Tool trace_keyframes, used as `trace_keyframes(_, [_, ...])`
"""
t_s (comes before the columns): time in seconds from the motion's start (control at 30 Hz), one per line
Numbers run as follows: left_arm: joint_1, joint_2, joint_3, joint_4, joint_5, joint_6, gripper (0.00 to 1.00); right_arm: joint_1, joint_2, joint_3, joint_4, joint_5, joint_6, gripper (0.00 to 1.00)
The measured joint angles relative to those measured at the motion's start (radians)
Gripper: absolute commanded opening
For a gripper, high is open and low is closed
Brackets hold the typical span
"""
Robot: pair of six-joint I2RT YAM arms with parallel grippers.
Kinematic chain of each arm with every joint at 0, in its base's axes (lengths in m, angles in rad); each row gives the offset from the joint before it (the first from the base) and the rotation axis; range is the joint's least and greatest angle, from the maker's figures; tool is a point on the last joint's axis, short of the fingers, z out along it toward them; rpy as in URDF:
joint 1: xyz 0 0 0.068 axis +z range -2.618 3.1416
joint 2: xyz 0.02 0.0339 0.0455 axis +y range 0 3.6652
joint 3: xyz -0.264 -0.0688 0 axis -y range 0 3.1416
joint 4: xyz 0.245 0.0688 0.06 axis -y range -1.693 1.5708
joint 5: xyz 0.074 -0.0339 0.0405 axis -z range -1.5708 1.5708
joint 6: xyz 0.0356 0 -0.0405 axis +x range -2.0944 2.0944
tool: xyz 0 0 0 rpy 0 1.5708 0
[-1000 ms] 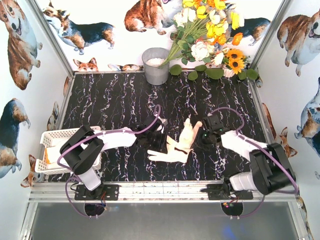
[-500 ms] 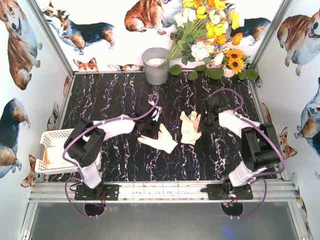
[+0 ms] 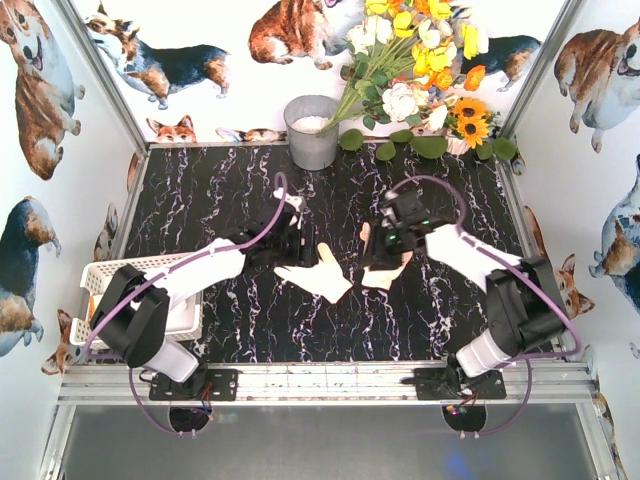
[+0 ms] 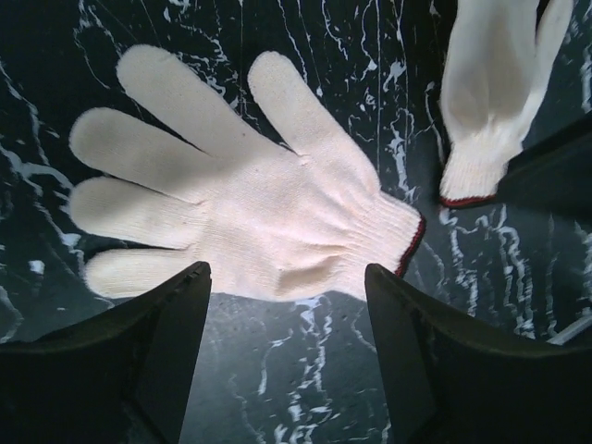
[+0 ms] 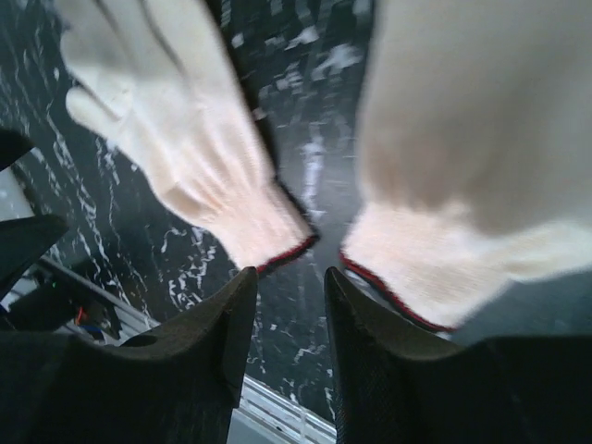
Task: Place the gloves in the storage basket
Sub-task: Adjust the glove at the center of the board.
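two robot arms reach to the middle of a black desk (image 3: 230, 190) veined with white like marble, its surface hard and slightly glossy. two cream-white knitted work gloves lie there side by side, close but apart.

the left glove (image 4: 250, 203) lies flat with all its fingers fanned out, soft and matte, and its ribbed cuff is edged with a thin red line. the right glove (image 4: 495, 83) has the same knit and the same red-edged cuff, and from above it is partly hidden under the right arm.

the left tool (image 4: 287, 277) hangs over the left glove with its black jaws wide and grips nothing. the right tool (image 5: 290, 274) hovers low by both cuffs. its jaws stand narrow, with only bare desk in the slim gap, and the right glove's cuff sits just beside one jaw, so it holds nothing either.

the storage basket (image 3: 105, 278), shallow white plastic with lattice sides, sits at the near left edge of the desk, partly under the left arm and well apart from the gloves.

the step in hand looks like the pick-up, since neither glove is held or in the basket. the next move likely calls for each tool to drop and pinch a fold of fabric. the knit is limp and will probably drape and swing when lifted. the left arm is nearer the basket. the right arm would face a long carry across the desk.
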Motion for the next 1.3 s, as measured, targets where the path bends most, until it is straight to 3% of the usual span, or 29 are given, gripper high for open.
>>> trace_keyframes(0.13, [0.009,0.0,-0.073,0.105,0.016,-0.135,0.62,0.097,0.069,0.0,0.053,-0.034,0.034,0.37])
trace_keyframes(0.33, [0.013,0.068,-0.087,0.179,0.022,-0.226,0.58,0.116,0.166,0.013,0.072,-0.031,0.039,0.37])
trace_keyframes(0.6, [0.03,0.123,-0.087,0.181,0.008,-0.23,0.57,0.132,0.263,0.061,0.114,-0.057,0.033,0.37])
trace_keyframes(0.9, [0.036,0.166,-0.084,0.186,0.02,-0.202,0.56,0.165,0.291,0.082,0.124,-0.076,0.005,0.28])
trace_keyframes(1.03, [0.039,0.208,-0.05,0.219,0.043,-0.163,0.56,0.203,0.268,0.033,0.167,-0.073,0.038,0.21])
trace_keyframes(1.3, [0.041,0.321,0.043,0.306,0.145,-0.082,0.54,0.285,0.167,-0.15,0.36,-0.025,0.245,0.21])
